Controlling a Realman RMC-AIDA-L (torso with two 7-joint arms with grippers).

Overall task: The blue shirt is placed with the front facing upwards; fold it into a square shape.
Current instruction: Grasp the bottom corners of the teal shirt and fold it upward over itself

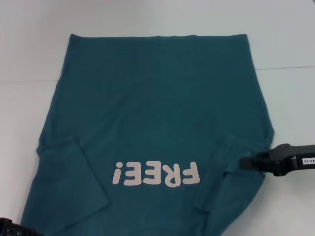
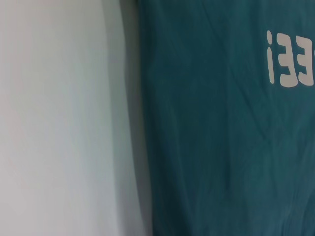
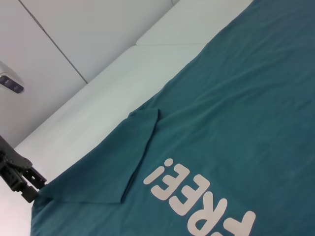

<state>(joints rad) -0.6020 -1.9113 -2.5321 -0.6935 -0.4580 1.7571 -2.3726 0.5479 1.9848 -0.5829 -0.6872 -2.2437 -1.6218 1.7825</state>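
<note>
At shirt's sleeve [image 1: 231,162], right hand [image 1: 244,161], touching

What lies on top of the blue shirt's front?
Both sleeves are folded in over the blue shirt, flanking the FREE! print. The right end effector sits at the right sleeve. Beneath: hidden.

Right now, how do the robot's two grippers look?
The right gripper is matte black and blocky, with a white label carrying dark print on its body. The left gripper shows only as a black, ribbed-looking part at the head view's lower corner; the right wrist view shows black linkages.
</note>
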